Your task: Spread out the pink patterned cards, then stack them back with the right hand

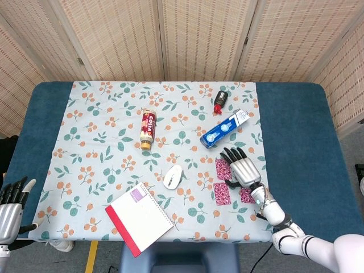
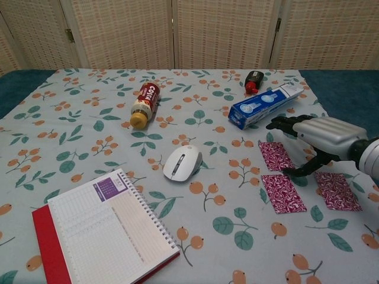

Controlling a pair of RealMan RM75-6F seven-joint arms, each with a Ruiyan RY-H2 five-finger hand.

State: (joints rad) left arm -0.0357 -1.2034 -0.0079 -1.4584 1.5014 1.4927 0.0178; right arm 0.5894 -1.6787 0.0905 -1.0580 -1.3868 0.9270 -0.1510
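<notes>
Three pink patterned cards (image 2: 283,193) are lying spread apart on the floral surface (image 2: 83,136), two nearer the front and one a bit further back. Right hand (image 2: 323,135) is hovering over them palm down with fingers (image 2: 283,122) spread, thumb tip touching down between the cards, gripping nothing. Left hand (image 1: 10,202) is sitting off the near left corner, fingers apart, also empty. Further back a white mouse (image 2: 182,162) is lying, then a blue box (image 2: 266,105) and a brown bottle (image 2: 144,105).
</notes>
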